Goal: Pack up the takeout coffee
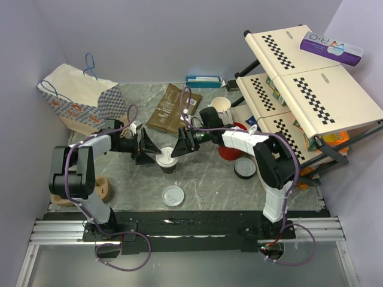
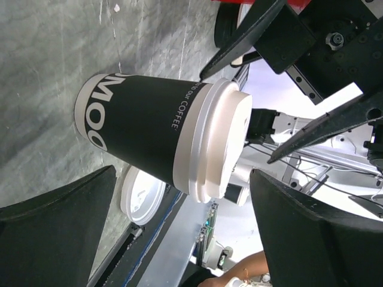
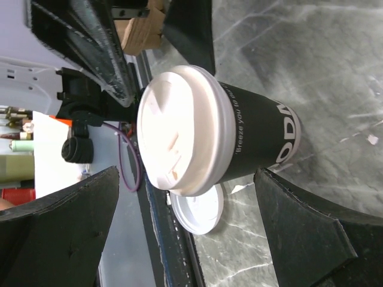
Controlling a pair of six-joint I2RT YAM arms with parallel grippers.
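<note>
The takeout coffee (image 1: 166, 160) is a black paper cup with white lettering and a round white lid, upright on the marble table. It fills the left wrist view (image 2: 149, 125) and the right wrist view (image 3: 239, 137). My left gripper (image 1: 145, 150) faces it from the left and my right gripper (image 1: 183, 144) from the right. Both are open, and the cup stands just past their fingertips, touching neither. Nothing lies between the jaws of the left gripper (image 2: 182, 173) or of the right gripper (image 3: 187, 172).
A loose white lid (image 1: 173, 195) lies near the front edge. A paper bag (image 1: 81, 98) stands back left and a brown pouch (image 1: 167, 107) behind the grippers. A red cup (image 1: 229, 149), a black lid (image 1: 245, 167) and a folding rack (image 1: 305, 78) are on the right.
</note>
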